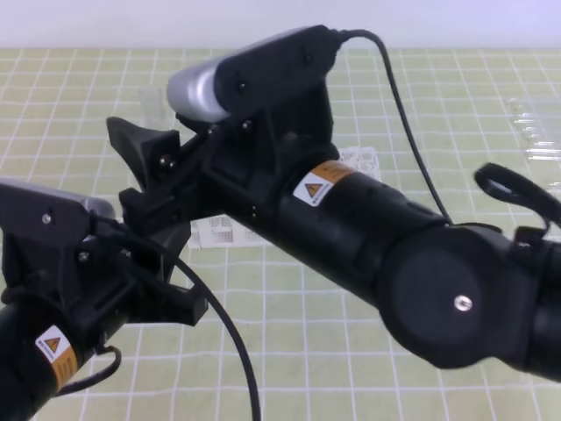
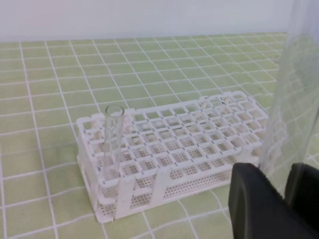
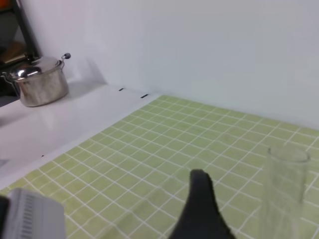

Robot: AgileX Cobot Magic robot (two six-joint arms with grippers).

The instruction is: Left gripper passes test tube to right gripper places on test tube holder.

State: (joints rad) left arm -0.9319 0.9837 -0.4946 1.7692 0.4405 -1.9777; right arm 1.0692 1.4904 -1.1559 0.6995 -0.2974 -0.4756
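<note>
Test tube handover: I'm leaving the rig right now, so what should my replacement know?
Left gripper: fingers shut on the test tube, which is held upright above the table.
Right gripper: fingers open beside the tube, not gripping it.
Test tube holder: on the green grid mat. Another clear tube stands in a corner hole.
Done: tube picked up and brought to the right gripper.
Left: close the right fingers on the tube, release with the left, then set the tube in a free hole of the holder.
</note>
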